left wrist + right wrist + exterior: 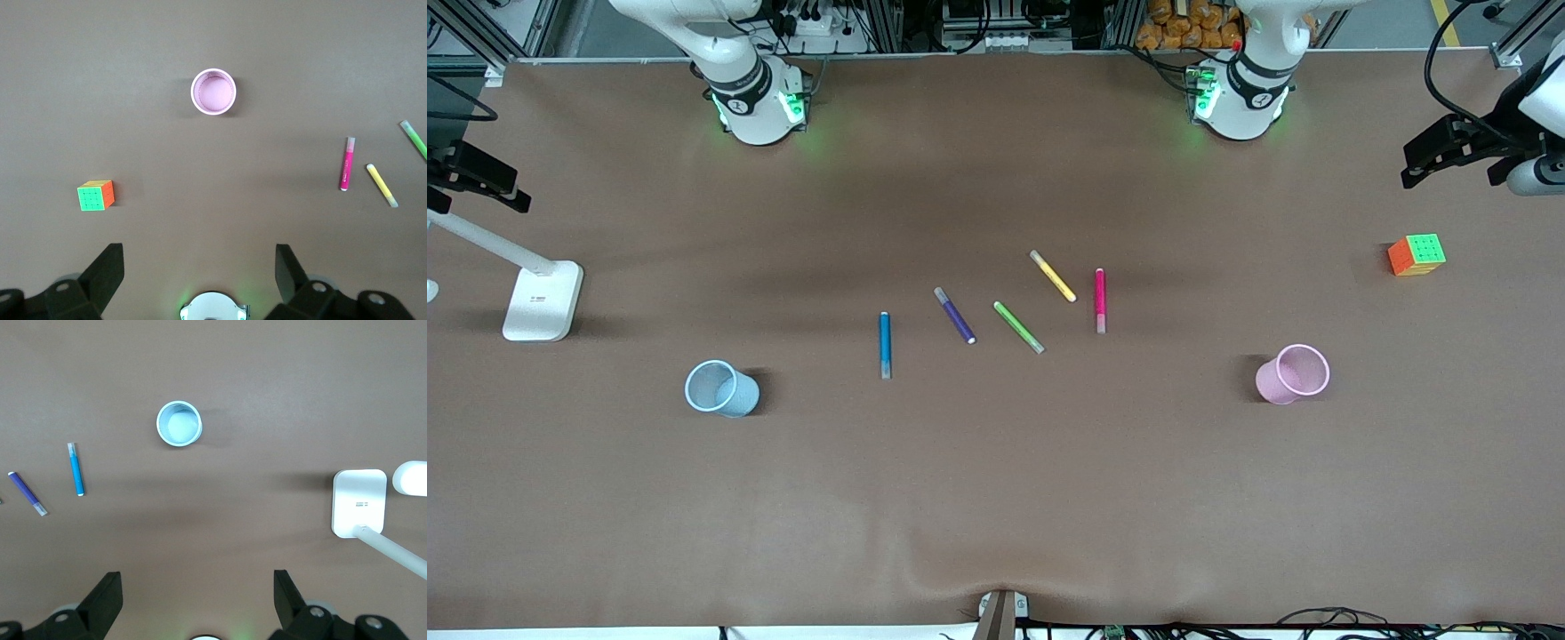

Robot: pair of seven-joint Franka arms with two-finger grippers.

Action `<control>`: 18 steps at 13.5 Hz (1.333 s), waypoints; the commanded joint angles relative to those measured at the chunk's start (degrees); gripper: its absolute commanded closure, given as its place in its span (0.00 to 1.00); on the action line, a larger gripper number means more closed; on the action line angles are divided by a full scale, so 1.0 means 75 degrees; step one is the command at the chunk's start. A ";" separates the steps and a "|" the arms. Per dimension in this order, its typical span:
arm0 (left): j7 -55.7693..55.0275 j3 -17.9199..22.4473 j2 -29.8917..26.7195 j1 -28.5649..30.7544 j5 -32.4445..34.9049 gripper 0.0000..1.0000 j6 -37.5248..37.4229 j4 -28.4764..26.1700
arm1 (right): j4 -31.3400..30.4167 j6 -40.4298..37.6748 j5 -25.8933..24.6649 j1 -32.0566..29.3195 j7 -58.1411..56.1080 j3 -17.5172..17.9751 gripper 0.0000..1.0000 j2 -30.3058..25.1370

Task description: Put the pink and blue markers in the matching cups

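Note:
The pink marker [1100, 300] lies flat mid-table and also shows in the left wrist view [347, 164]. The blue marker [885, 345] lies flat toward the right arm's end and shows in the right wrist view [77, 469]. The pink cup [1273, 382] stands upright and empty toward the left arm's end [213, 92]. The blue cup [734, 400] stands upright and empty toward the right arm's end [179, 423]. My left gripper [200, 248] is open and empty, high over the table near its base. My right gripper [197, 574] is likewise open and empty, high near its base.
A purple marker [954, 315], a green marker [1018, 326] and a yellow marker [1053, 276] lie between the blue and pink markers. A colourful cube [1416, 254] sits at the left arm's end. A white lamp base [543, 300] stands at the right arm's end.

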 commanded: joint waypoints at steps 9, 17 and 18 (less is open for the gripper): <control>0.0025 -0.0004 0.0210 -0.0015 -0.0114 0.00 -0.0402 0.0259 | 0.0166 -0.0113 0.0127 -0.0183 0.0002 0.0079 0.00 -0.0021; -0.0092 -0.0098 0.0491 -0.0097 -0.0102 0.00 -0.0613 0.0201 | 0.0177 -0.0113 0.0115 -0.0183 0.0002 0.0079 0.00 -0.0021; -0.0162 -0.0098 0.0550 -0.0109 -0.0102 0.00 -0.0625 0.0201 | 0.0177 -0.0113 0.0115 -0.0183 0.0002 0.0068 0.00 -0.0021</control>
